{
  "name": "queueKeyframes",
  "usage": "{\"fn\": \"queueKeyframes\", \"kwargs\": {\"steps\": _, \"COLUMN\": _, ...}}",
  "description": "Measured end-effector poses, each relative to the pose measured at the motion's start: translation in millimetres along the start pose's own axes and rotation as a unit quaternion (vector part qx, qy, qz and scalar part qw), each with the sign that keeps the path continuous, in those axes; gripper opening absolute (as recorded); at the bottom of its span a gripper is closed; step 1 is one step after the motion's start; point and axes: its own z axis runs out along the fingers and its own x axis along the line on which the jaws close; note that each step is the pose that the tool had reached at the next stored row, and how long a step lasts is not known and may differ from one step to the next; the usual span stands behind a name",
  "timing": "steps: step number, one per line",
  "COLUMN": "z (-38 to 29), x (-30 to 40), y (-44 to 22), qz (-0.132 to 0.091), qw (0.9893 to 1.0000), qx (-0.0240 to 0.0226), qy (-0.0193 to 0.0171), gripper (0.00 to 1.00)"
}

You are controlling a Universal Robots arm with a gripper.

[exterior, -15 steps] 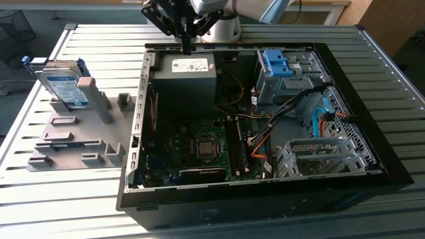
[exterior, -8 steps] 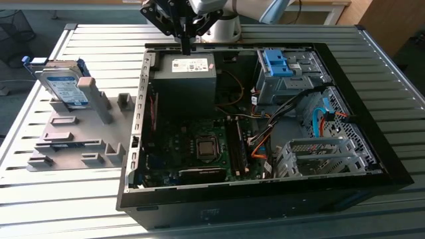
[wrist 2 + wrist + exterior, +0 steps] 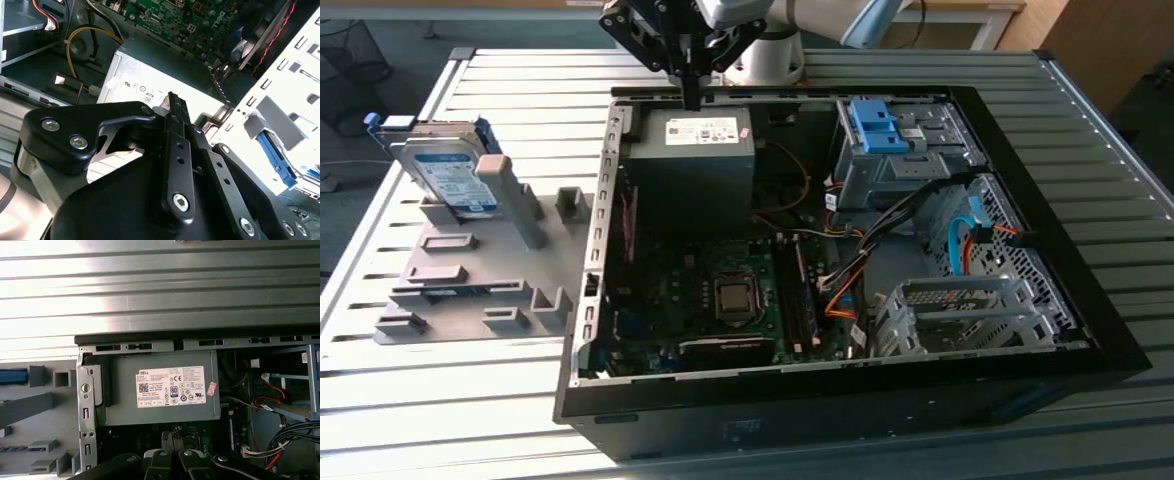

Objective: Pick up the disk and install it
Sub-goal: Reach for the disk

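Note:
The disk [image 3: 447, 172] is a silver-grey drive with a white-and-blue label and a blue frame. It stands tilted in a grey fixture [image 3: 467, 270] on the exterior view's left, outside the computer case. My gripper [image 3: 690, 98] hangs over the case's back edge, just above the dark grey power supply [image 3: 694, 150]. It is well apart from the disk. In the second wrist view the black fingers [image 3: 175, 130] are pressed together with nothing between them. The gripper [image 3: 174, 452] sits over the power supply [image 3: 165, 390] in the first wrist view.
The open black computer case [image 3: 1067, 300] lies flat on a slatted metal table [image 3: 454, 400]. Inside are the motherboard [image 3: 720, 295], cables, a blue plastic bracket [image 3: 874, 125] and a perforated metal drive cage [image 3: 961, 310]. The fixture holds several upright grey posts.

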Motion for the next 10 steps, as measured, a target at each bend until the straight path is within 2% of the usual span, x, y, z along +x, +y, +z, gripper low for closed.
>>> {"fn": "queueKeyframes", "kwargs": {"steps": 10, "z": -0.1, "x": 3.3, "y": -0.3, "qz": 0.000, "qw": 1.0000, "qx": 0.0000, "qy": 0.0000, "gripper": 0.11}}
